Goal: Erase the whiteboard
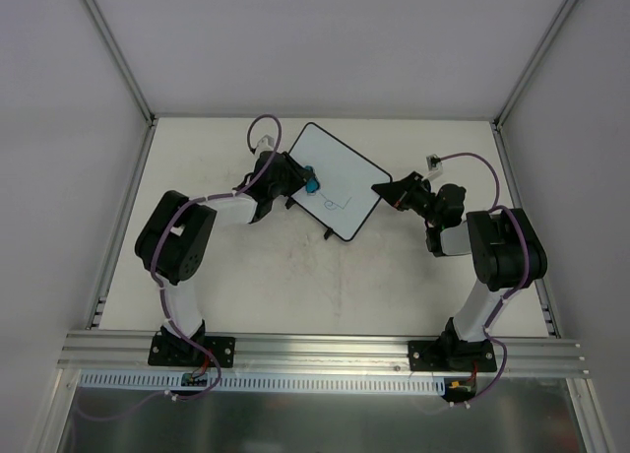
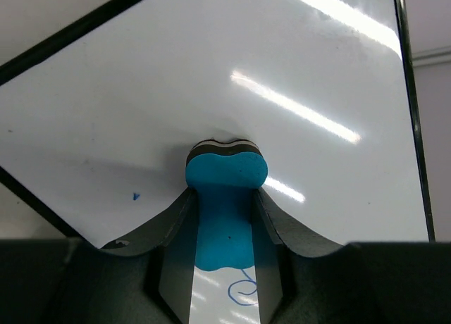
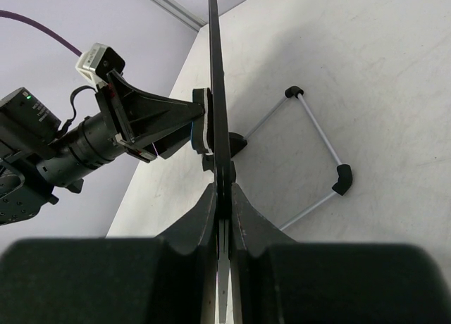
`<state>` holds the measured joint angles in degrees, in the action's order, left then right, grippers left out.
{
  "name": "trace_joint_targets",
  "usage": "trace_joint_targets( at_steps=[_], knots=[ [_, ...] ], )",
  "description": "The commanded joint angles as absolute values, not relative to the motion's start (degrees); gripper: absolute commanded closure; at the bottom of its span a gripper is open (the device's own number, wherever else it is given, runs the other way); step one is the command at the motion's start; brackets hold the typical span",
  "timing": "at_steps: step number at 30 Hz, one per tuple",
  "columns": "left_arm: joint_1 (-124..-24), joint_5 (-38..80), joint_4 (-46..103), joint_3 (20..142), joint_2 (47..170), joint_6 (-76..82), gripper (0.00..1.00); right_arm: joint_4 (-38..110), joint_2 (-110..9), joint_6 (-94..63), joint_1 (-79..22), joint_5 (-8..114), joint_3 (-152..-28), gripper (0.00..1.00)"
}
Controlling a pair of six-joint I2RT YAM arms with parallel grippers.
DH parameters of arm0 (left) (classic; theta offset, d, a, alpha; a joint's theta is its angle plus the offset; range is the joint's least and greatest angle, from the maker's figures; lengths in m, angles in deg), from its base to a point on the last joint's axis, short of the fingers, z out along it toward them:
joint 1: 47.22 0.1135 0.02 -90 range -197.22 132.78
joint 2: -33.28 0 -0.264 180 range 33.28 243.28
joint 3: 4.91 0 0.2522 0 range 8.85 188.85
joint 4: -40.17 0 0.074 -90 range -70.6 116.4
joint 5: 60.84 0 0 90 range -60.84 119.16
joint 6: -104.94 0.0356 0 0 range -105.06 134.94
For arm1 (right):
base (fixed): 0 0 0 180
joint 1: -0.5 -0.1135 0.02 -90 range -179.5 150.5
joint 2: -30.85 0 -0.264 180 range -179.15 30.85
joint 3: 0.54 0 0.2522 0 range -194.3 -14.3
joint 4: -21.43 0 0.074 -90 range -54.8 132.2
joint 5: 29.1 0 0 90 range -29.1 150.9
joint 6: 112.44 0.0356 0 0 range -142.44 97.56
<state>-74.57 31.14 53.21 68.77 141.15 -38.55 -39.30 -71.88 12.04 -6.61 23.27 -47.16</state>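
Observation:
The whiteboard (image 1: pixel 340 177) stands tilted at mid-table, with faint blue scribbles near its lower part. My left gripper (image 1: pixel 305 182) is shut on the blue-and-black eraser (image 2: pixel 225 197), whose black face presses against the whiteboard (image 2: pixel 296 70). A blue curl (image 2: pixel 243 290) and a small blue speck (image 2: pixel 135 196) remain on the board. My right gripper (image 1: pixel 386 188) is shut on the board's right edge. In the right wrist view the whiteboard (image 3: pixel 217 113) shows edge-on between my fingers (image 3: pixel 204 218), with the eraser (image 3: pixel 200 130) on its left face.
The board's wire stand with black feet (image 3: pixel 342 179) rests on the table behind the board. White walls and metal posts enclose the table. The left arm (image 3: pixel 84 144) reaches in from the board's left side.

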Motion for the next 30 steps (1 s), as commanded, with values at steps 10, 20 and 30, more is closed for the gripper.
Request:
trace_joint_targets(
  at_steps=[10, 20, 30],
  knots=[
    [-72.88, 44.97, 28.36, 65.89, 144.55, -46.05, 1.0, -41.0, -72.42, 9.38, -7.59, 22.76, -48.66, 0.93],
    [-72.88, 45.34, 24.47, 68.78, 145.95, -46.59, 1.0, -41.27, -72.59, 9.73, -7.5, 22.67, -48.66, 0.93],
    [-78.06, 46.03, 25.17, 74.07, 146.66, -40.7, 1.0, -41.27, -72.59, 9.82, -7.41, 22.67, -48.66, 0.93]
  ],
)
